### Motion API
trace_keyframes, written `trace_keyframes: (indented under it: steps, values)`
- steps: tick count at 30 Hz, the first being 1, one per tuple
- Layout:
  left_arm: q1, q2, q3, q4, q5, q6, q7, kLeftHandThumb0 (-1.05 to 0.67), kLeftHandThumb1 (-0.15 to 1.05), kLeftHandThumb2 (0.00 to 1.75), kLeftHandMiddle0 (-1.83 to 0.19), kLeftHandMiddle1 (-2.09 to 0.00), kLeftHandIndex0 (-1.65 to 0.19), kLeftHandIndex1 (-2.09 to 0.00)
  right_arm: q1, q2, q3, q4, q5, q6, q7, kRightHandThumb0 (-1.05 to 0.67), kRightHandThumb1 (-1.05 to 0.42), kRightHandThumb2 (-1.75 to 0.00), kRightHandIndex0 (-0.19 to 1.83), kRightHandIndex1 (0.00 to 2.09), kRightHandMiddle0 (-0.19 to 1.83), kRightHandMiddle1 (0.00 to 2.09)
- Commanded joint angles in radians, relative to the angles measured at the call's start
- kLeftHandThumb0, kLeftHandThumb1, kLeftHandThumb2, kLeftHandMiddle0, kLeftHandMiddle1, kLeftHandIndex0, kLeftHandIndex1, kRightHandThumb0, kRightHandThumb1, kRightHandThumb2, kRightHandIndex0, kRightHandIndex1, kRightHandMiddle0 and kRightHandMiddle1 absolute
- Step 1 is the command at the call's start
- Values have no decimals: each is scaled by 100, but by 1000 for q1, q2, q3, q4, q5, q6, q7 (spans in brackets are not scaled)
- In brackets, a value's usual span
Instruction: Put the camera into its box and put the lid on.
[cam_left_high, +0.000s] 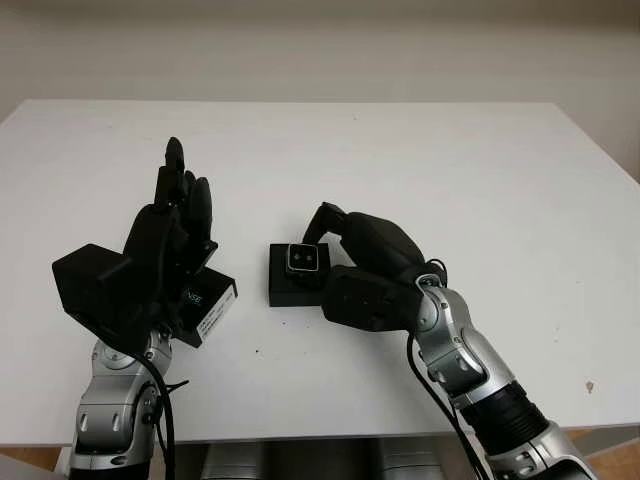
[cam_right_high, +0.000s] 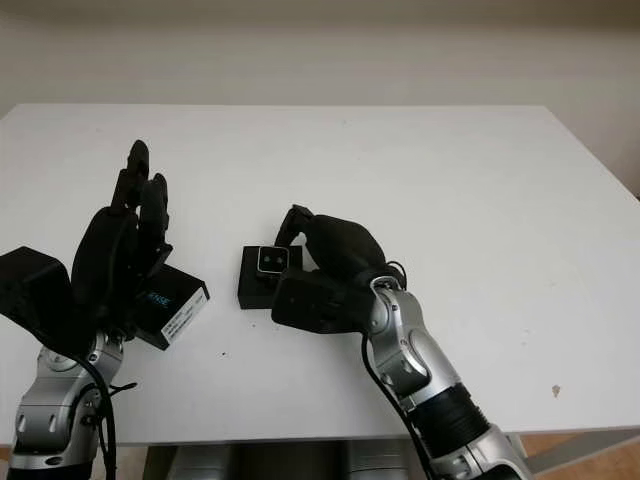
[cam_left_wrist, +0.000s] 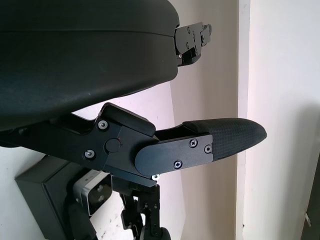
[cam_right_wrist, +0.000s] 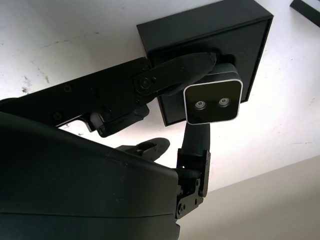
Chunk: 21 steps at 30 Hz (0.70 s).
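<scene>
Right wrist view, closest in: the right hand (cam_right_wrist: 200, 117) pinches the small silver camera (cam_right_wrist: 212, 100) by its sides, in the open black box (cam_right_wrist: 250, 45). It looks hard, light and a bit slippery, so the flat side edges are the best place to hold, away from the two lenses. Further left, the left hand (cam_left_high: 170, 235) is raised and open over the lid (cam_left_high: 205, 305), maybe touching it, on the white table (cam_left_high: 450, 170).

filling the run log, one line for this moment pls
right robot hand: holding camera in box | left robot hand: raised above lid, open
</scene>
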Motion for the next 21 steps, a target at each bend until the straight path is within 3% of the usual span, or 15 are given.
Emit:
trace_keyframes:
  steps: [1,21]
  values:
    - [-2,-5,1,-25,-2,-1,2,-78,105,62,19,0,19,0,15,-22,-1,-16,-15,8,4,-40,-105,-16,48,6,45,209]
    - [-1,-12,4,-24,-6,-8,2,-78,105,61,19,0,19,0,20,-39,5,2,-38,-27,-2,-43,-105,-15,49,6,40,209]
